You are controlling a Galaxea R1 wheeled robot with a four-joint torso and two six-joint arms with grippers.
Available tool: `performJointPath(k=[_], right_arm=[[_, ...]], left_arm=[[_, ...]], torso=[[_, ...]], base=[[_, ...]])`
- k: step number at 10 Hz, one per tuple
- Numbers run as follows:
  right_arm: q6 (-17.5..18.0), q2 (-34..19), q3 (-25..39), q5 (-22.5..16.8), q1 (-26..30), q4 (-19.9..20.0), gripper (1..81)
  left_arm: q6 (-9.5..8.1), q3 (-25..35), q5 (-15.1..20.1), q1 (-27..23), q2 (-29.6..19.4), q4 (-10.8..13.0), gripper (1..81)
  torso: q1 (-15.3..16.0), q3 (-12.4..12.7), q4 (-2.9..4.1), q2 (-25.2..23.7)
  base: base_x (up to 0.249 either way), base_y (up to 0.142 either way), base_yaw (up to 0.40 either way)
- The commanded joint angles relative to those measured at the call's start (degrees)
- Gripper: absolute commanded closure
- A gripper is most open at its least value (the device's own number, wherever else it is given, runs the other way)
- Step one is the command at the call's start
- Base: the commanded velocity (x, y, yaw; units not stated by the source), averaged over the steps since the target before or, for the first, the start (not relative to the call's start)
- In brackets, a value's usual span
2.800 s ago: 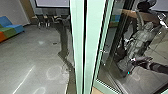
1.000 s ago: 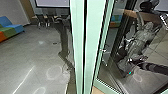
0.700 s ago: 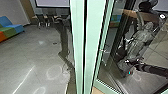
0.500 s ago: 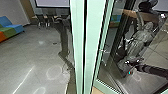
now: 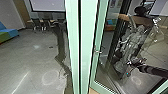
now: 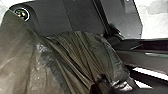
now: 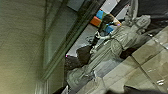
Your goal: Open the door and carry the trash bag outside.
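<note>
Green-framed door (image 5: 94,70) looks partly open; carrying trash bag (image 6: 77,55) outside seems unfinished. We cannot tell how left end effector (image 6: 100,81) and right end effector (image 5: 132,63) stand.

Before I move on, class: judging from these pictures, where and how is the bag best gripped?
Grip the bag at its gather, likely best approached from the narrow end, away from the wide, loose body: the folds converge there, so the bunch should be easiest to close across.
</note>
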Motion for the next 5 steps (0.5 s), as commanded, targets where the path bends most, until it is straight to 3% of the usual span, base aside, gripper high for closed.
performJointPath(k=[1,2,4,5], right_arm=[[0.3,-3.9,-6.2,-5.8,11.4,-4.7,1.0],[0.3,-4.0,-6.8,-5.4,11.3,-4.6,1.0],[0.3,-4.1,-7.0,-5.3,9.9,-4.5,1.0],[0.4,-3.9,-7.7,-3.8,9.5,-4.3,1.0]], left_arm=[[-0.18,0.3,3.5,-1.7,0.5,-0.4,81.1],[-0.18,0.3,3.5,-1.7,0.5,-0.4,81.1],[-0.18,0.3,3.6,-1.7,0.5,-0.4,81.1],[-0.18,0.3,3.6,-1.7,0.5,-0.4,81.1]], torso=[[0.0,2.8,-3.74,0.0],[0.0,0.9,-1.31,0.0],[-0.1,2.4,-4.05,0.0],[-0.1,2.6,-4.41,0.0]], base=[[0.0,0.0,0.0],[0.0,0.0,0.0],[0.0,0.0,0.0],[0.0,0.0,0.0]])
